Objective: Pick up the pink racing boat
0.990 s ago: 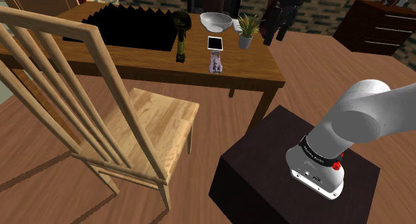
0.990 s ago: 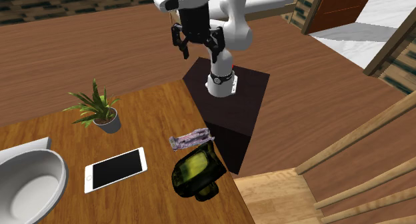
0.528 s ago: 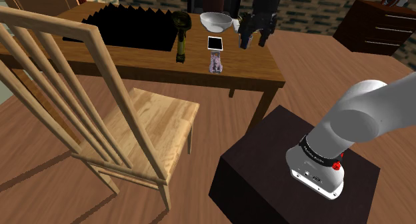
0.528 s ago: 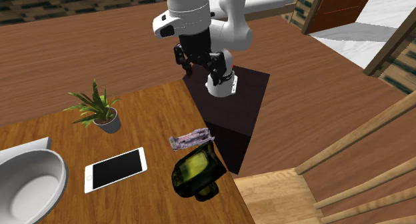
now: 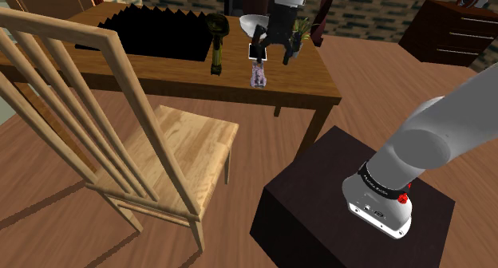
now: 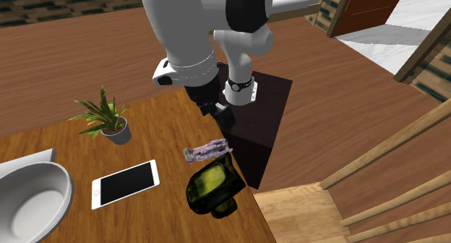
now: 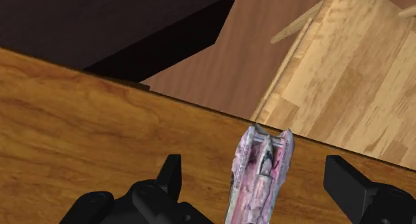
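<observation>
Brown wooden table [image 5: 313, 81] fills the middle of a room with plank flooring, and on it, close to the edge that faces the chair, lies the slim pink-and-grey racing boat [image 7: 261, 171]. It rests flat, touched by nothing.

The all-black two-finger gripper [image 5: 272, 54] has swung in over the last second from the shoulder view's right. It now hangs above the boat instead of beyond the table's corner. In the wrist view its fingers stand well apart with the hull lying between them, clear of both. I judge the approach nearly lined up, with the descent and the closing not yet done.

Just beside the boat sits one dark olive, glossy, helmet-like object [image 6: 213, 186]. Further in lie one white tablet with a black screen [image 6: 124, 184], one small potted green plant [image 6: 108, 120] and one wide white bowl [image 6: 30, 185]. That makes four other items near a single boat, so there is no look-alike to confuse it with.

A jagged black area [image 5: 160, 33] covers the table's far part. One pale wooden slat-backed chair [image 5: 187, 143] stands at the near side, and the dark box stand [image 5: 319, 210] carries the arm.
</observation>
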